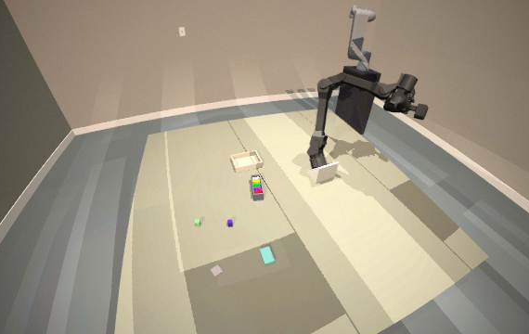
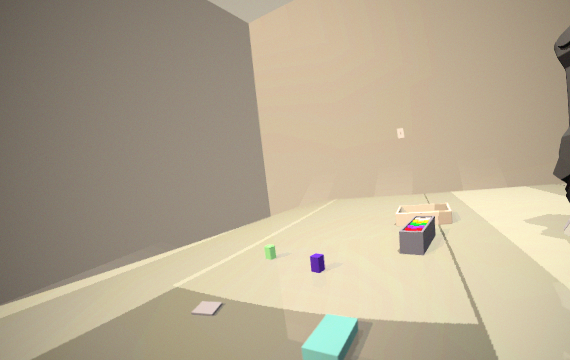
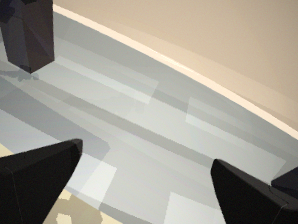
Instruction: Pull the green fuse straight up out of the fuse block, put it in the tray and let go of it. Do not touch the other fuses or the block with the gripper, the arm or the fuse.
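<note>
Top view: nearest the camera, a small grey tile (image 1: 216, 270) and a turquoise block (image 1: 267, 255) are seen lying on the darker patch of the surface (image 1: 385, 241), well apart from each other. Further back, a small green cube (image 1: 198, 223) and a purple cube (image 1: 230, 223) are set side by side with a gap between them. Beyond these, the grey fuse block (image 1: 257, 187) is placed, with a row of coloured fuses standing in it; the green fuse (image 1: 256, 184) is seated in the row between a yellow one and the red and purple ones, and has not been lifted out. Just behind the block, near but apart from it, the shallow cream tray (image 1: 246, 160) is found, with nothing in it.

To the right, the arm is mounted on a white base plate (image 1: 324, 173), and behind it a dark box (image 1: 357, 99) stands by the wall. The arm is folded upward, so that the fingers (image 1: 417, 110) are held high at the far right, well apart from the fuse block and tray.

In the wrist view, the two dark fingers are shown spread almost fully wide, with nothing between them; only grey floor, the skirting and the dark box are seen past them.
</note>
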